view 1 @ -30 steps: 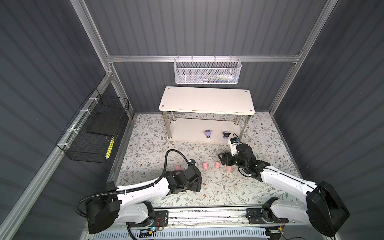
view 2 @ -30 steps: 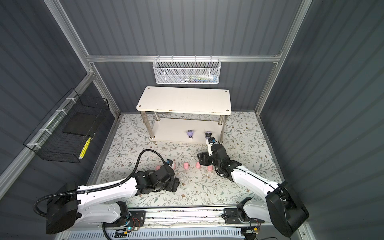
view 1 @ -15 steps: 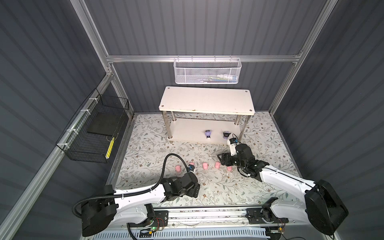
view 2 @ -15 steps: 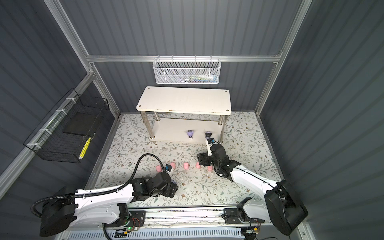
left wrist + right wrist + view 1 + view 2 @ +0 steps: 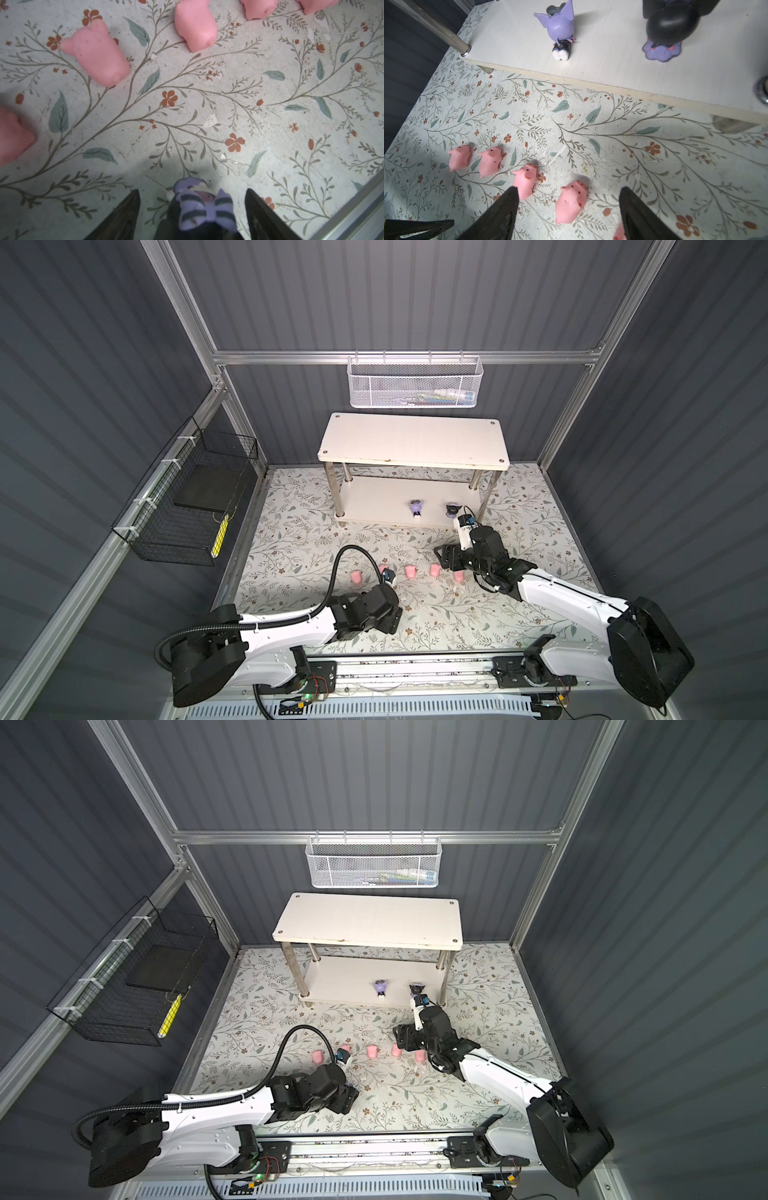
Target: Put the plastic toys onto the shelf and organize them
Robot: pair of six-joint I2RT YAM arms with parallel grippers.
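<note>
The white shelf (image 5: 415, 439) stands at the back. A lavender toy and a mostly black one stand on its lower tier (image 5: 612, 62). Several pink pig toys (image 5: 410, 571) lie in a row on the floral floor in front of it. My left gripper (image 5: 192, 190) is open, low near the front edge. A lavender toy with black stripes (image 5: 204, 205) lies between its fingers, with a gap on each side. My right gripper (image 5: 568, 188) is open over one pink pig (image 5: 571, 202), with another pig (image 5: 525, 179) by one finger.
A white mesh basket (image 5: 415, 383) hangs on the back wall and a black wire basket (image 5: 187, 506) on the left wall. A metal rail (image 5: 363, 207) runs along the floor's front edge close to my left gripper (image 5: 390, 624). The shelf's metal legs (image 5: 446, 35) stand at its corners.
My left arm has moved only a little. The right arm has not moved.
</note>
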